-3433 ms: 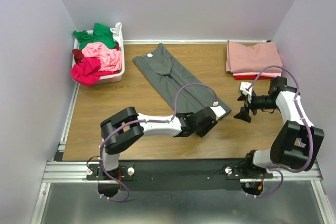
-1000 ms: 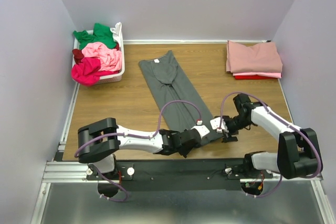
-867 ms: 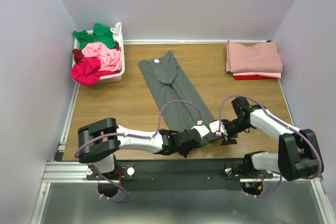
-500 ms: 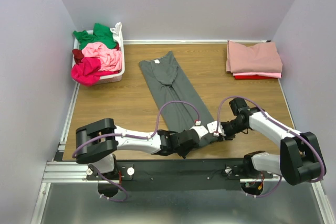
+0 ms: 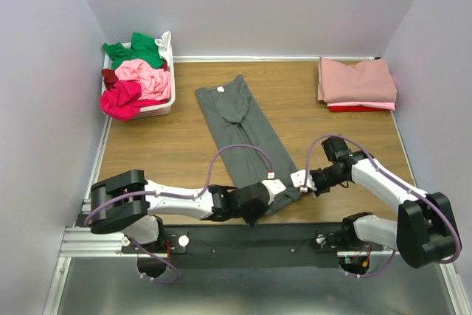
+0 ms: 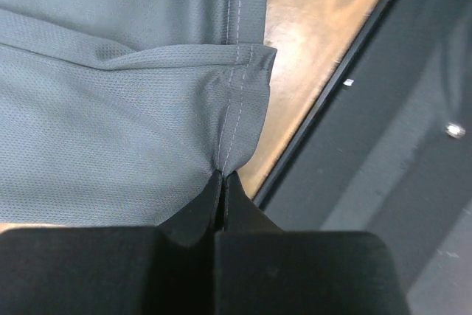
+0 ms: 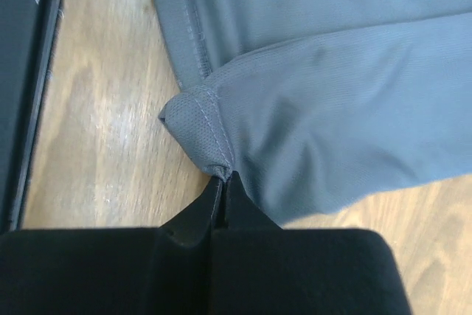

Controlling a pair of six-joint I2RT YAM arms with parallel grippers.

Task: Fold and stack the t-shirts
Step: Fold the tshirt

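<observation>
The left gripper (image 6: 223, 178) is clenched on one near hem corner of the dark grey t-shirt (image 6: 110, 108), and the right gripper (image 7: 223, 176) pinches the other, a grip that only the wrist views reveal. Only the top view shows the shirt stretching in a long strip from the near edge almost to the far edge, with the white basket (image 5: 156, 108) of crumpled shirts (image 5: 140, 79) at far left and a folded stack (image 5: 358, 82) at far right.

Left hand (image 6: 223, 175) and right hand (image 7: 225, 177) sit low, near together, pinched closed.

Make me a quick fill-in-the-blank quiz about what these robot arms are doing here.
The left hand and right hand each pinch the t-shirt coloured dark ____.
The white basket stands at the far ____ corner of the table.
The folded stack lies at the far ____ corner.
Missing words: grey, left, right.
</observation>
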